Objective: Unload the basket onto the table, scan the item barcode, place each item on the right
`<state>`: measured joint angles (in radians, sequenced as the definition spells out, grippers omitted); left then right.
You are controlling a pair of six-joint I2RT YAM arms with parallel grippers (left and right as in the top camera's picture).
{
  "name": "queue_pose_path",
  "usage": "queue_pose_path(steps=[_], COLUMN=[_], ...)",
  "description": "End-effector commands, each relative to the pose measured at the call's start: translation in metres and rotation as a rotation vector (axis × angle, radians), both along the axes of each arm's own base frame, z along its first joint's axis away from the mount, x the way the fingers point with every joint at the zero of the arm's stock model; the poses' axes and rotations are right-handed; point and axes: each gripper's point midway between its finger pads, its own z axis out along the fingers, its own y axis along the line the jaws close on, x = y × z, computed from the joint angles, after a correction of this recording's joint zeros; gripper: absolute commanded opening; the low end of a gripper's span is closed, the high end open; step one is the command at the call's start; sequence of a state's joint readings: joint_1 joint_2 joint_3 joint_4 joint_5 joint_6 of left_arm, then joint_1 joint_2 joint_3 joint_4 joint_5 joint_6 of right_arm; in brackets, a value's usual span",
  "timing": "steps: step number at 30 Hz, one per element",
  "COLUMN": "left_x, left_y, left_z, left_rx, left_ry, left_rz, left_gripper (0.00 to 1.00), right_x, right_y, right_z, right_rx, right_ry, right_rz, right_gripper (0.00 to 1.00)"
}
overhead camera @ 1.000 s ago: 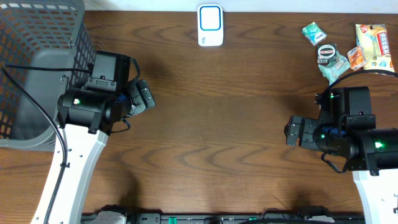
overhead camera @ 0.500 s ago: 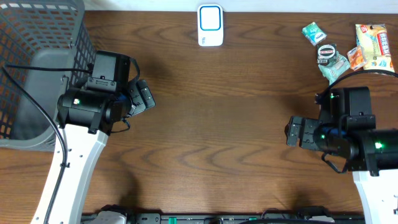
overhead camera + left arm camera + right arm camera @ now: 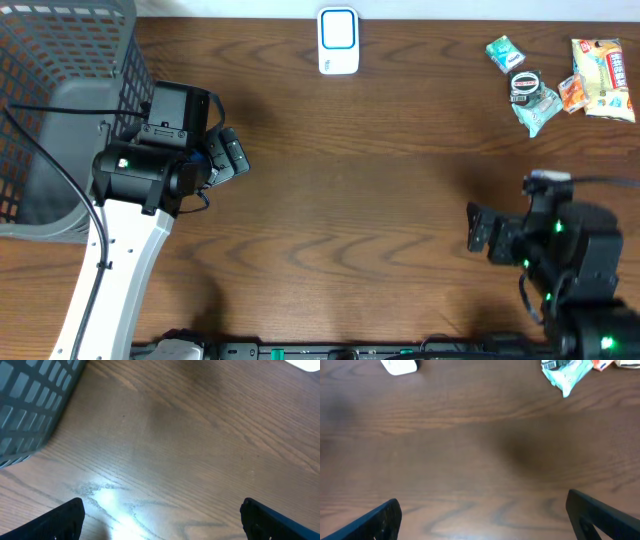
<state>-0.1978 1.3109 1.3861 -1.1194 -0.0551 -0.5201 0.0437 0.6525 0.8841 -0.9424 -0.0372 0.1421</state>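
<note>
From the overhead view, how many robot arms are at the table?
2. The left arm is beside the grey basket; the right arm is lower right, below the snack packets.

The dark wooden table (image 3: 380, 180) carries a grey basket (image 3: 60, 60) just behind the left tool (image 3: 235, 157), a white scanner (image 3: 338, 40) far ahead between both tools, and snack packets (image 3: 535, 105) well beyond the right tool (image 3: 478, 228).

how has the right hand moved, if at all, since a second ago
Yes. The right hand has turned, while staying in almost the same place.
</note>
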Motion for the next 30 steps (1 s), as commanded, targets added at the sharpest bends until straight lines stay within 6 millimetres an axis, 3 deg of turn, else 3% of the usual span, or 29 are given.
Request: queue_pose_path(steps=[1,17,26,30], left_x=[0.0,0.0,0.0,0.0], left_y=[0.003,0.003,0.003,0.003], left_z=[0.002,0.002,0.002,0.002], left_rx=[0.007,0.007,0.007,0.007], left_ry=[-0.006,-0.006,-0.006,-0.006], left_rz=[0.009,0.009,0.009,0.009], left_gripper=[0.98,0.98,0.98,0.98], right_x=[-0.007,-0.014,-0.006,-0.001], right_y=[-0.003,0.002,0.005,0.017], right_z=[-0.013,-0.019,-0.03,-0.031], right_rx=[-0.06,-0.119,-0.114,-0.127], right_ry=[-0.059,-0.406,-0.494,-0.55], right_rz=[0.035,0.092,0.097,0.175], right_gripper=[0.99,0.99,0.99,0.99])
